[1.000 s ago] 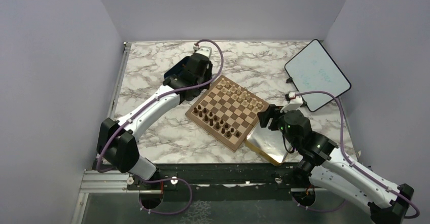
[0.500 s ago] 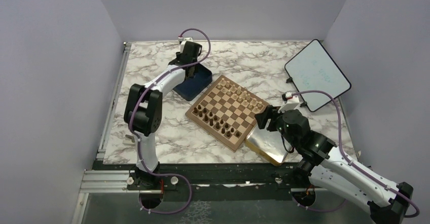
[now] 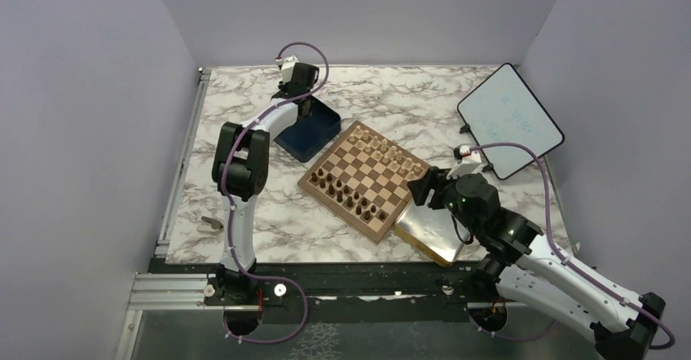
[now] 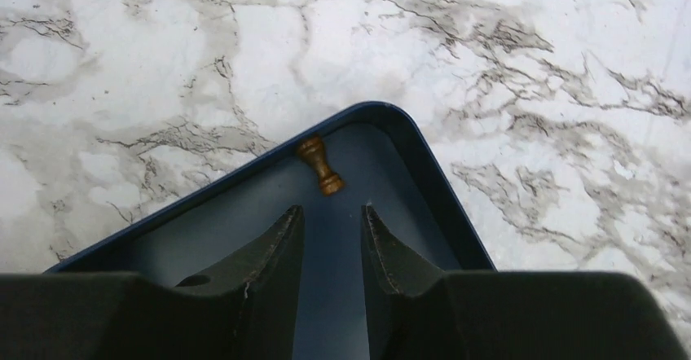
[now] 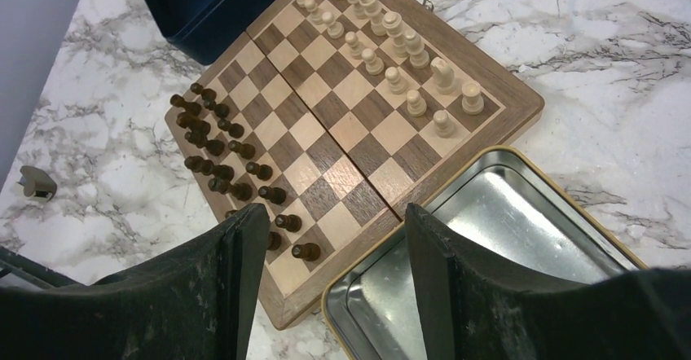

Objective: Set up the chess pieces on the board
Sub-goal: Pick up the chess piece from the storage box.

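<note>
The board [image 3: 368, 173] lies at the table's middle, with dark chess pieces [image 3: 346, 193] in two rows on its near-left side. In the left wrist view one brown chess piece [image 4: 319, 164] lies on its side in the far corner of the dark blue box [image 4: 424, 173]. My left gripper [image 4: 332, 211] hovers just short of that piece, open by a narrow gap with nothing between its fingers. My right gripper [image 5: 334, 213] stands wide open and empty above the board's [image 5: 326, 107] right corner. Below it are that corner and a metal tray.
Pale pieces [image 5: 391, 42] line the board's far side. A gold-rimmed metal tray [image 5: 489, 213] touches the board's near-right edge. The blue box [image 3: 314, 132] sits left of the board. A whiteboard [image 3: 509, 120] leans at the far right. A small grey object [image 3: 210, 224] lies near the front left.
My left arm has swung away from the board's left corner to the far end of the blue box, and its jaws have narrowed. The right arm has barely moved.
</note>
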`<action>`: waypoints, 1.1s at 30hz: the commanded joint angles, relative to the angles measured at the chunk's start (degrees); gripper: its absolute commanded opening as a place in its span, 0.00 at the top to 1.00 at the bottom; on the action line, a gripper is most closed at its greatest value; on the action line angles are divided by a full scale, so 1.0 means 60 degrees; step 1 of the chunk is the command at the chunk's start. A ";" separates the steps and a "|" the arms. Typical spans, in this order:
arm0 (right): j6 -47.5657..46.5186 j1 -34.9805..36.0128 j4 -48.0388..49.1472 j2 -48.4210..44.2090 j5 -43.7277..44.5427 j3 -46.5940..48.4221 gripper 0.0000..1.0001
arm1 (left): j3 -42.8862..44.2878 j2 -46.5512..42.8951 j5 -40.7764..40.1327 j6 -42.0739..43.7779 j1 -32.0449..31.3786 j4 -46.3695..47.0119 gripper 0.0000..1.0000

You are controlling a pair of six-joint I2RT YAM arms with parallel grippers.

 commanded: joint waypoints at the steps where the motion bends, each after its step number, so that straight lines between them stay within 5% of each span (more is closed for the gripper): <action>1: 0.0086 -0.0024 -0.0175 0.0115 -0.0072 0.0398 0.34 | 0.0348 0.0394 0.0014 -0.0645 0.0351 0.0468 0.68; 33: 0.0231 -0.0034 -0.0412 0.0025 0.0045 0.0261 0.33 | 0.0507 0.1451 0.0745 -0.1099 0.0572 0.0470 0.67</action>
